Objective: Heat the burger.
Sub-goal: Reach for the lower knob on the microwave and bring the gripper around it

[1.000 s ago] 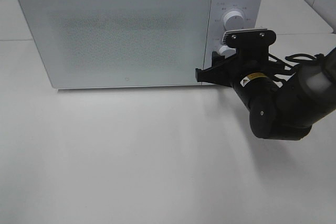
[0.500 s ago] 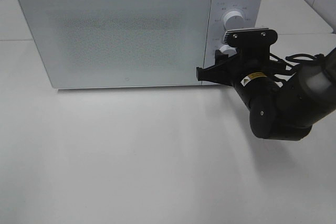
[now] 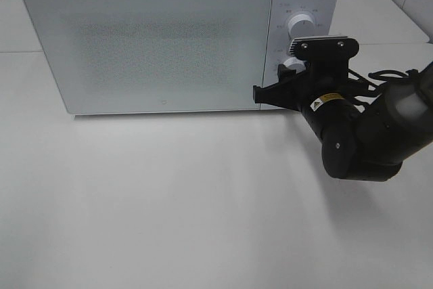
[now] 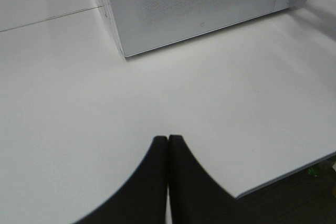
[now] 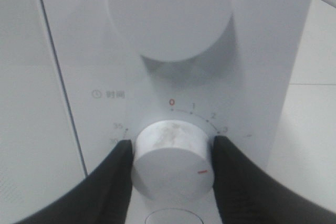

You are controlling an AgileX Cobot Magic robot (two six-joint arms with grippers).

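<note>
White microwave door [image 3: 149, 45], closed, hides the inside; right gripper [image 5: 173, 146] clamps timer knob [image 5: 170, 169], left gripper [image 4: 168, 148] pressed together.

The burger is not showing in any view. The white microwave [image 3: 155, 38] is standing upright at the back of the worktop [image 3: 169, 201], its frosted door lying shut. Its round white timer knob [image 5: 173, 158] is sitting between the right hand's [image 5: 173, 150] fingers [image 5: 110, 182], both touching its sides, its red mark pointing well off the 0.
</note>
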